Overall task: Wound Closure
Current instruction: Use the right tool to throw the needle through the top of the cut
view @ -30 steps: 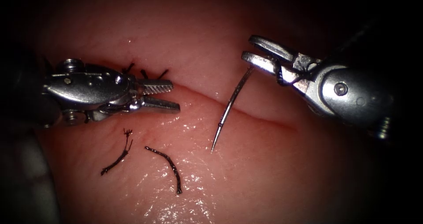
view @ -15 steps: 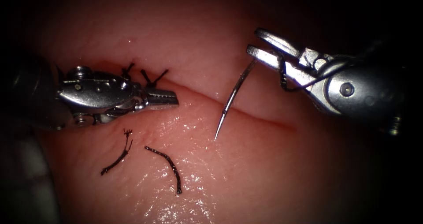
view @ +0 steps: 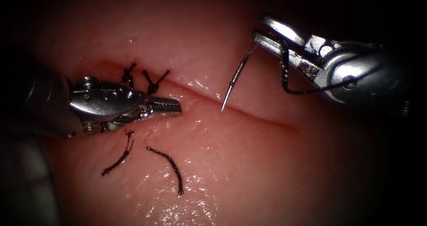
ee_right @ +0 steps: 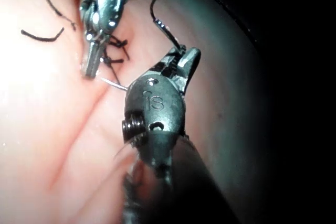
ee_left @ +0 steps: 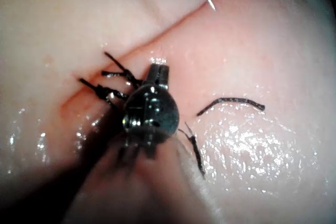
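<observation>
Open tissue (view: 275, 172) right of cut ends (view: 171, 166); left tool (view: 171, 106), knots (view: 149, 81) crowd cut's (view: 262, 119) left end; needle (view: 233, 81) hangs mid-cut.

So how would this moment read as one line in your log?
right tool: holds needle near thread end, tip above cut | left tool: shut, empty, beside stitches | two cut thread pieces on tissue

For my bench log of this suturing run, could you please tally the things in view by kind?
Needle drivers: 2, left tool empty, right tool holding the needle's rear end
Curved needle: 1, clear of the tissue
Thread: 1
Cut ends of thread: 2, one and another
Knotted stitches on the cut: 1 cluster
Total: 7
</observation>
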Controlling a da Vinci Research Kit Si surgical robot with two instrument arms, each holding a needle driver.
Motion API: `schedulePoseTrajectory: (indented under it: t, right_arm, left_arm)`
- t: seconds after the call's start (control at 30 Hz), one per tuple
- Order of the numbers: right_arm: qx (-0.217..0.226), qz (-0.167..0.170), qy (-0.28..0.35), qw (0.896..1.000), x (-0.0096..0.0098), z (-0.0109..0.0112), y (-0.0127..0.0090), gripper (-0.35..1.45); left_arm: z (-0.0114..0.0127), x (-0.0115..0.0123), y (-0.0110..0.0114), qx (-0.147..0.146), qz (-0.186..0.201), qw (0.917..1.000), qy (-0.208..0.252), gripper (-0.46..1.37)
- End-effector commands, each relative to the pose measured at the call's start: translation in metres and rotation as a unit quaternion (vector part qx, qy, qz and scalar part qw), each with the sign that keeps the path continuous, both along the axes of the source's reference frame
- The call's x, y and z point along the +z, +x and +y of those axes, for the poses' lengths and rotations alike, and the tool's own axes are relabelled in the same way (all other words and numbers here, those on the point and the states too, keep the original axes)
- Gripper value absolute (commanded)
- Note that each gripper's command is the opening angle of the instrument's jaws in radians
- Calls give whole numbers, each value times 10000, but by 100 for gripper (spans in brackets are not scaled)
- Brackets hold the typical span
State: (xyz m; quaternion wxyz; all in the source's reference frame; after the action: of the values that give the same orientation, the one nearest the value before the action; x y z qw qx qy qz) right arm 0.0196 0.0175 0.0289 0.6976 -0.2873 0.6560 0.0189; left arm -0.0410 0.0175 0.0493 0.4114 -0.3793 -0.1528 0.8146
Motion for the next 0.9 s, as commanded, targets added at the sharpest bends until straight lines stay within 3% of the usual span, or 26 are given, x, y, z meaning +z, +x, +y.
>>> schedulePoseTrajectory:
  t: [0.03, 0.5, 0.9]
  right_arm:
    - [32, -6, -68, 10000, 1, 1, 2, -35]
    - [-20, -45, -428, 9991, 9, 10, 11, -35]
    - [-14, -36, -695, 9976, 18, 15, 19, -35]
  left_arm:
    - [-2, 3, 0, 29, 7, 10000, 43, -24]
    - [-29, 19, 5, 66, 197, 9995, 235, -19]
    - [-37, 25, 16, 76, 248, 9992, 293, -14]
